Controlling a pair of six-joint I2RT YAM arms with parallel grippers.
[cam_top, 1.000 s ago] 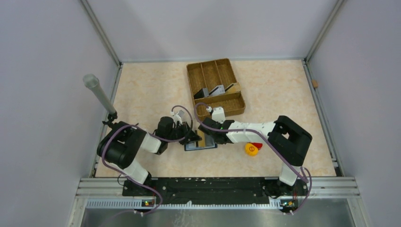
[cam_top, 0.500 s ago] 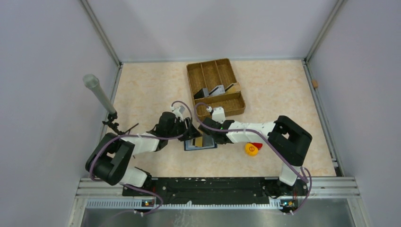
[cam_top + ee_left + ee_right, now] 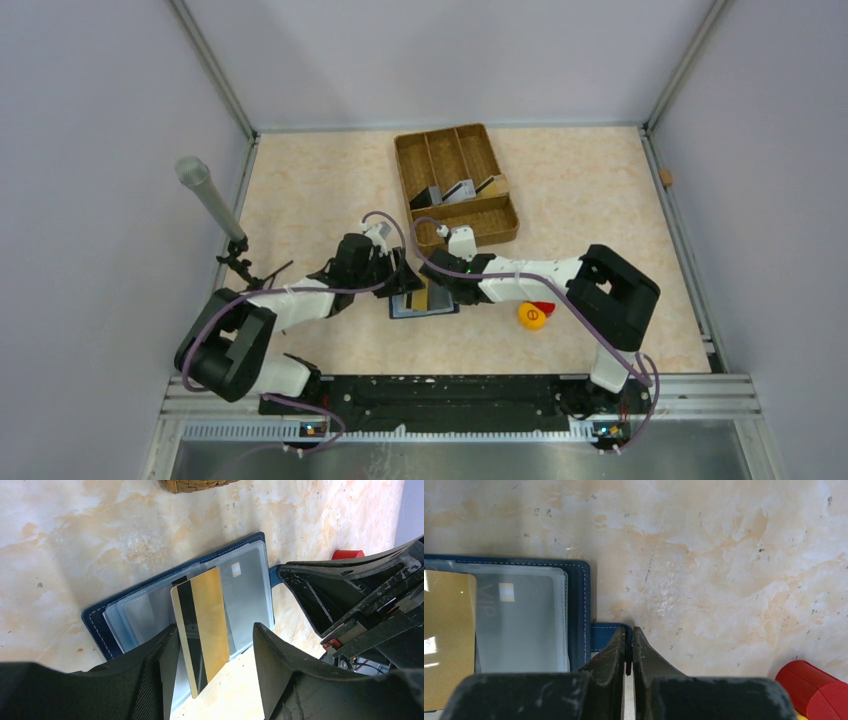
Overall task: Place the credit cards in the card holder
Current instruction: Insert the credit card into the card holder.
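The navy card holder (image 3: 425,304) lies open on the table, its clear sleeves facing up. A grey card (image 3: 516,625) marked VIP sits inside a sleeve. A gold card with a black stripe (image 3: 202,630) lies slanted across the sleeves, its lower end sticking out past the holder's edge. My left gripper (image 3: 215,627) is open, its fingers on either side of the gold card, apart from it. My right gripper (image 3: 630,635) is shut on the holder's snap tab (image 3: 606,632). More grey cards (image 3: 460,190) stand in the brown tray.
The brown woven tray (image 3: 456,150) stands behind the holder. A yellow round piece (image 3: 533,317) and a red one (image 3: 811,685) lie to the right of the right gripper. A grey cylinder (image 3: 208,198) stands at the left edge.
The left arm's elbow has swung down and to the left. Its gripper stayed over the holder and edged slightly toward the tray. The right arm and holder have not moved.
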